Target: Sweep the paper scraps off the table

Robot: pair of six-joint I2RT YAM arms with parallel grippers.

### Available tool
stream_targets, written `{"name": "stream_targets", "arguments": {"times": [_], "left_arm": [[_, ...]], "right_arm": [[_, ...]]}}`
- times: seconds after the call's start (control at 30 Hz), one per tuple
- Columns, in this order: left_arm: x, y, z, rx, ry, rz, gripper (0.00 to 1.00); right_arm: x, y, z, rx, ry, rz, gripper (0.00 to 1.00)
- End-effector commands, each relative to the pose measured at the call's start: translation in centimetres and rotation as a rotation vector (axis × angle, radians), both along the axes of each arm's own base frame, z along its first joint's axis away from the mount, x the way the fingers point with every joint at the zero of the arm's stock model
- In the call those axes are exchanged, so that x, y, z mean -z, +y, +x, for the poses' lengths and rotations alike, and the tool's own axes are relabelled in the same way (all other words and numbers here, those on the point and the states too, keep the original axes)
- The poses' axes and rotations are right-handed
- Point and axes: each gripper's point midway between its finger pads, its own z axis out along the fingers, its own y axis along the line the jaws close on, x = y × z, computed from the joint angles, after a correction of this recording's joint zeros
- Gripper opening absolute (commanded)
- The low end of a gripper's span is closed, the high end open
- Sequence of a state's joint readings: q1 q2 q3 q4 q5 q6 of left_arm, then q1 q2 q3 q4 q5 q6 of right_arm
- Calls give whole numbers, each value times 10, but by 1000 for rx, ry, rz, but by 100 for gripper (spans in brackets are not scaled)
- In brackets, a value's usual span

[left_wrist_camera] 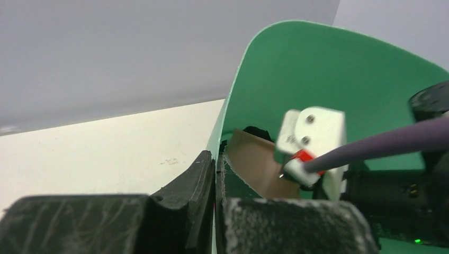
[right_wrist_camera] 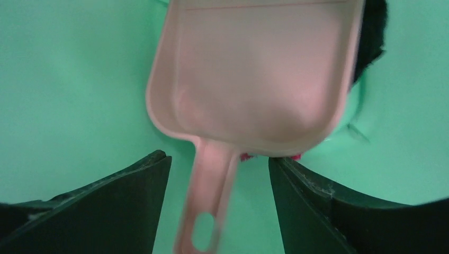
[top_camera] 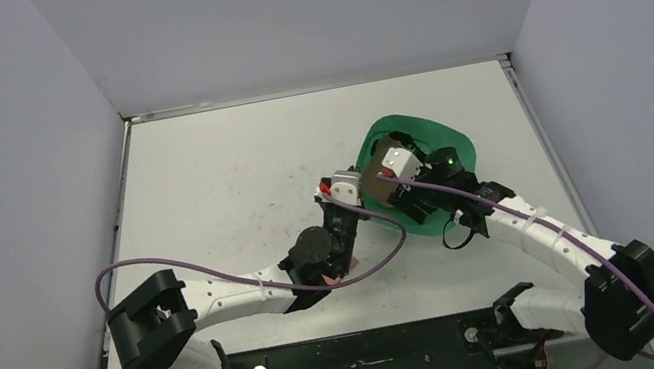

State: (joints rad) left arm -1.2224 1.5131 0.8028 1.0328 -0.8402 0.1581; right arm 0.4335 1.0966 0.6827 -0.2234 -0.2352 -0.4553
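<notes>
Green-walled, the bin [top_camera: 440, 129] sits toward the right edge of the table [top_camera: 219, 173]. The left gripper [left_wrist_camera: 215, 169] pinches its left rim, fingers fully closed on the wall. Inside, the right gripper [right_wrist_camera: 217, 159] stands wide open astride the handle of the blurred pink dustpan [right_wrist_camera: 254, 69], not gripping it. Red paper scraps [right_wrist_camera: 247, 156] peep from beneath the pan, mostly hidden.

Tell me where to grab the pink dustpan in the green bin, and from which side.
Take the dustpan by its handle, the narrow straight stem behind the wide scoop, which looks too broad to span. Come from the handle end, one finger on each flank. The right pincer, open, is lined up that way over the green bin.
</notes>
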Motion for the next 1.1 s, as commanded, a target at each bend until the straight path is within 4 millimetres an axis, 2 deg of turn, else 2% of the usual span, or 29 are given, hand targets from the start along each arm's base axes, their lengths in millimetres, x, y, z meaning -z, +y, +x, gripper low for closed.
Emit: {"name": "stream_targets", "arguments": {"times": [0.0,0.1,0.13,0.17,0.2,0.27,0.4,0.57,0.67,0.77,0.87,1.07], "left_arm": [[-33,-8,-7,48,-16,-181,0],[-34,-10,-7,46,-15,-179,0],[-35,-10,-7,44,-16,-177,0],[-35,-10,-6,40,-16,-173,0],[-36,-10,-6,38,-18,-172,0],[-36,-10,-6,32,-18,-160,0],[-34,-5,-3,-5,-15,-143,0],[-32,-2,-1,-33,-10,-127,0],[-36,1,1,-58,-5,-124,0],[-49,9,6,-108,-9,-122,0],[-66,19,14,-160,-5,-124,0],[-89,40,39,-204,52,-124,0]], "right_arm": [[15,-10,19,147,-5,-95,67],[26,-11,20,187,29,-123,51],[24,-13,21,201,21,-122,43],[18,-13,22,208,5,-113,39],[9,-13,23,210,-16,-101,31],[-13,-9,24,200,-54,-64,21],[-66,7,15,113,-75,28,9],[-108,15,-1,8,-87,96,5],[-123,19,-7,-40,-72,104,5],[-140,19,-12,-70,-68,108,5],[-166,19,-19,-111,-88,100,5],[-253,6,-35,-117,-244,130,5]]}}
